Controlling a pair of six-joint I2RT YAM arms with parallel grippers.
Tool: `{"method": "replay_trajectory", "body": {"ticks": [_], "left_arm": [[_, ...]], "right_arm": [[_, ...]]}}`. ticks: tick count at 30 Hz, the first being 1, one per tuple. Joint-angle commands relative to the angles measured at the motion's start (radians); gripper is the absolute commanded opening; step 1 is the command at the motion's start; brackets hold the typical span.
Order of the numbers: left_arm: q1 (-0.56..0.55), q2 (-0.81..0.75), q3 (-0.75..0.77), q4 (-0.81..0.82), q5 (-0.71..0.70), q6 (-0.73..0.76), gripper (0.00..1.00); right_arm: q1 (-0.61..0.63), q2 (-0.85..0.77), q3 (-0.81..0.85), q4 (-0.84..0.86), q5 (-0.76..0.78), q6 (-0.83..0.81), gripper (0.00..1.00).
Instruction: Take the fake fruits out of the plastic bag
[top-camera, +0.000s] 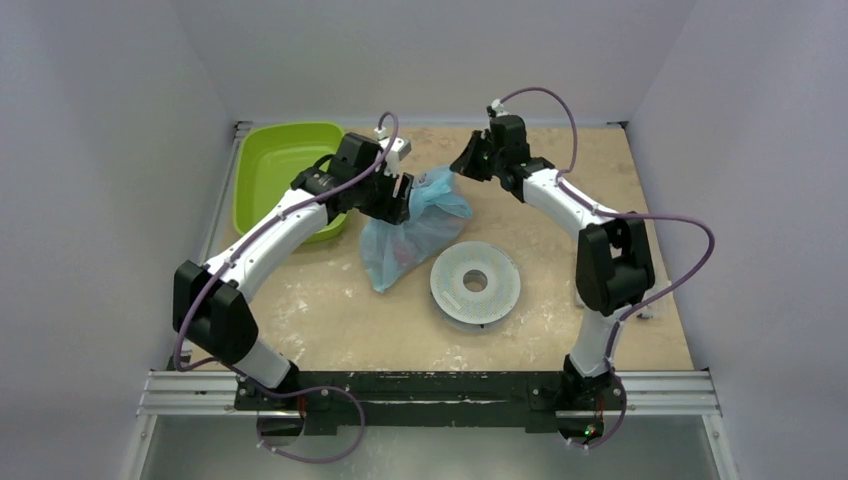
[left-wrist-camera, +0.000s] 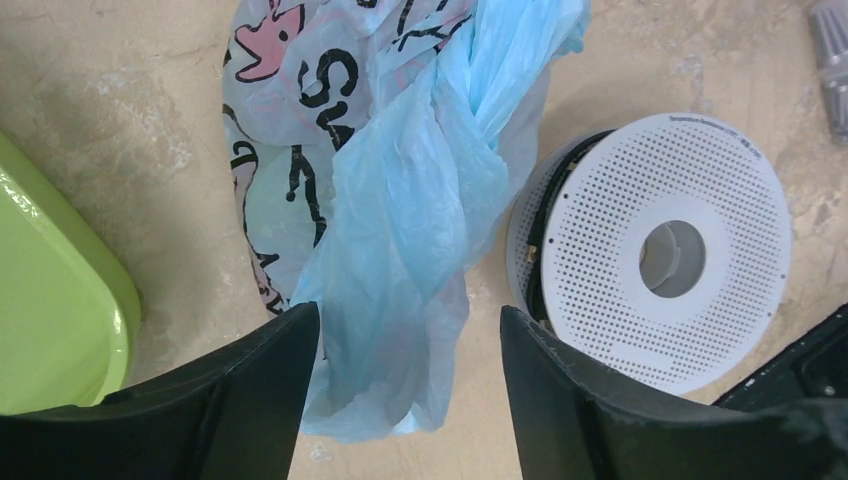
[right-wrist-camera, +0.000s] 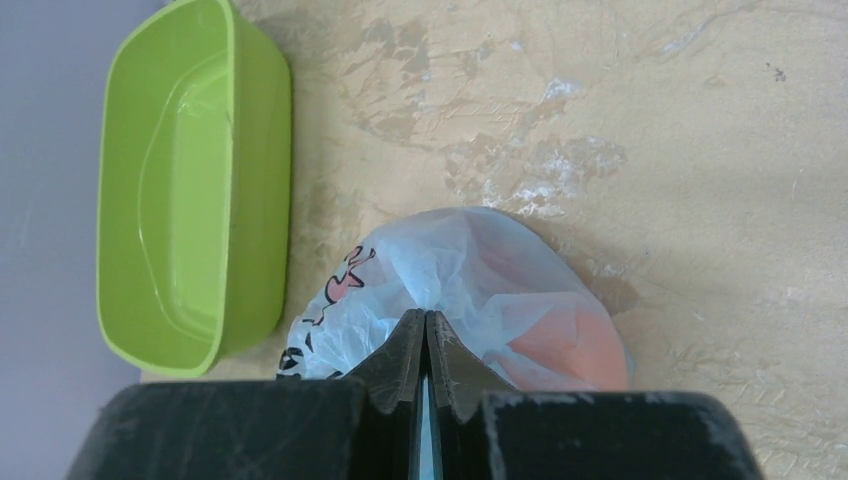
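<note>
Between the lime-green plastic tray (top-camera: 243, 180) and white perforated spool (top-camera: 497, 297) lies the crinkly light-blue printed plastic bag (top-camera: 415, 235), reddish fake fruits (right-wrist-camera: 570, 345) showing through it; right gripper (right-wrist-camera: 427, 330) pinches its film, left gripper (left-wrist-camera: 408, 325) stands spread astride its twisted end

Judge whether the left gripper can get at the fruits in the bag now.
Probably not: the fake fruits show only through the plastic bag; bunched film, not an opening, lies between the fingers of the open left gripper.
</note>
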Motion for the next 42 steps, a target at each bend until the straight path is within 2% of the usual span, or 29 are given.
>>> {"method": "replay_trajectory", "body": {"ticks": [1, 5, 7, 9, 11, 15, 18, 21, 23, 25, 27, 31, 36, 42], "left_arm": [[-0.004, -0.069, -0.011, 0.045, 0.058, 0.01, 0.69], [-0.004, -0.063, -0.002, 0.045, 0.037, 0.01, 0.75], [-0.003, -0.048, 0.016, 0.038, 0.022, 0.01, 0.88], [-0.004, -0.034, 0.032, 0.03, 0.026, 0.008, 0.88], [-0.004, -0.027, 0.033, 0.027, 0.032, 0.005, 0.82], [-0.009, -0.032, 0.031, 0.021, 0.019, 0.0, 0.57], [-0.011, -0.028, 0.032, 0.022, 0.024, 0.0, 0.46], [-0.009, -0.009, 0.049, -0.002, 0.026, 0.003, 0.3], [-0.009, 0.01, 0.062, -0.021, 0.027, 0.006, 0.26], [-0.009, 0.024, 0.077, -0.041, 0.02, 0.008, 0.17], [-0.009, 0.032, 0.086, -0.052, 0.015, 0.009, 0.02], [-0.011, 0.033, 0.084, -0.053, 0.017, 0.005, 0.0], [-0.011, 0.029, 0.081, -0.05, 0.011, -0.005, 0.0], [-0.011, 0.022, 0.076, -0.041, 0.024, -0.016, 0.0]], "right_arm": [[0.014, -0.095, -0.028, 0.016, -0.074, -0.064, 0.0], [0.045, -0.129, -0.057, 0.017, -0.109, -0.097, 0.0], [0.067, -0.149, -0.073, 0.018, -0.114, -0.12, 0.0], [0.088, -0.162, -0.083, 0.013, -0.104, -0.133, 0.0], [0.104, -0.169, -0.084, 0.009, -0.1, -0.138, 0.0], [0.119, -0.173, -0.079, 0.01, -0.091, -0.142, 0.0], [0.119, -0.17, -0.068, -0.001, -0.08, -0.143, 0.0], [0.12, -0.159, -0.039, -0.029, -0.076, -0.144, 0.0], [0.12, -0.158, -0.027, -0.042, -0.073, -0.148, 0.0], [0.12, -0.164, -0.025, -0.05, -0.057, -0.145, 0.0], [0.12, -0.164, -0.013, -0.077, -0.025, -0.148, 0.01], [0.129, -0.175, 0.011, -0.176, 0.086, -0.184, 0.21], [0.157, -0.247, -0.07, -0.187, 0.13, -0.14, 0.48], [0.208, -0.315, -0.2, -0.107, 0.105, 0.05, 0.61]]}}
